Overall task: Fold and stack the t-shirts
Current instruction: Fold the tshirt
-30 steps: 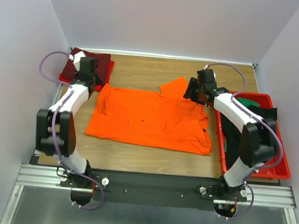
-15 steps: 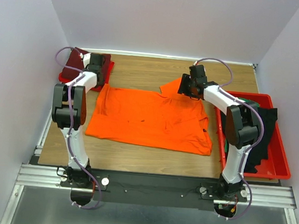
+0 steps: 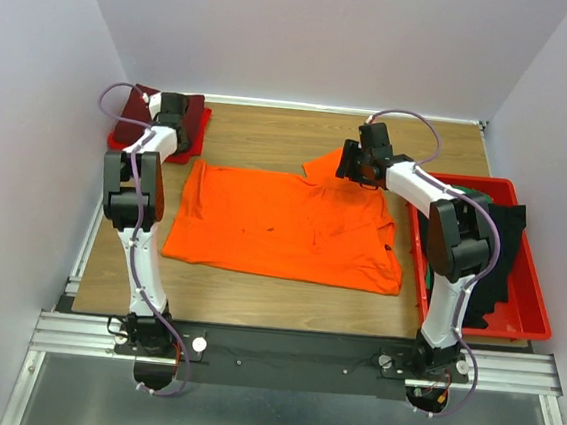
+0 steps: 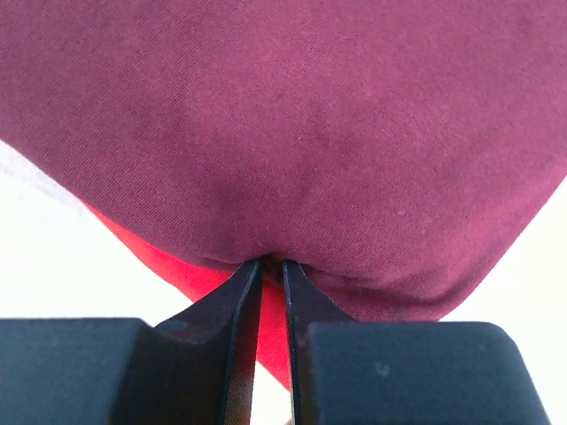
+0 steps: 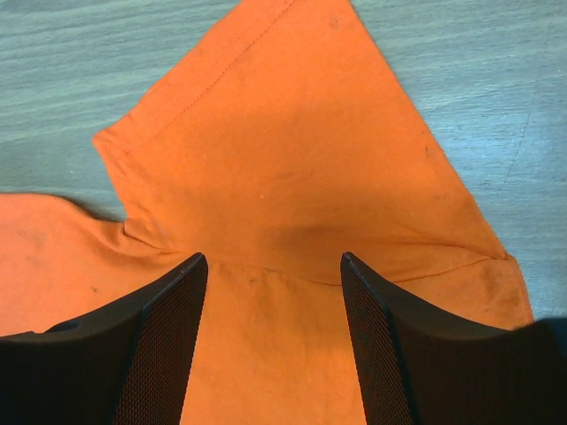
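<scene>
Orange t-shirt (image 3: 282, 227) flat under wide right claw (image 5: 272, 258); left claw (image 4: 267, 262) pinches maroon t-shirt (image 4: 292, 133).

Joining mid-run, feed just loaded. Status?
Left gripper pinched shut on maroon shirt edge, far-left corner. Right gripper open over orange shirt sleeve; shirt flat, unfolded. Nothing blocking either arm.

Wood-grain counter (image 3: 271, 136) fills the work area, closed in by pale lavender walls (image 3: 321, 35) at the back and on both sides. A rigid red plastic tray (image 3: 513, 332) sits along the counter's right edge, its long side running front to back. An aluminium rail (image 3: 71, 331) runs along the near edge, with a grey metal sheet (image 3: 284, 414) below it.
</scene>
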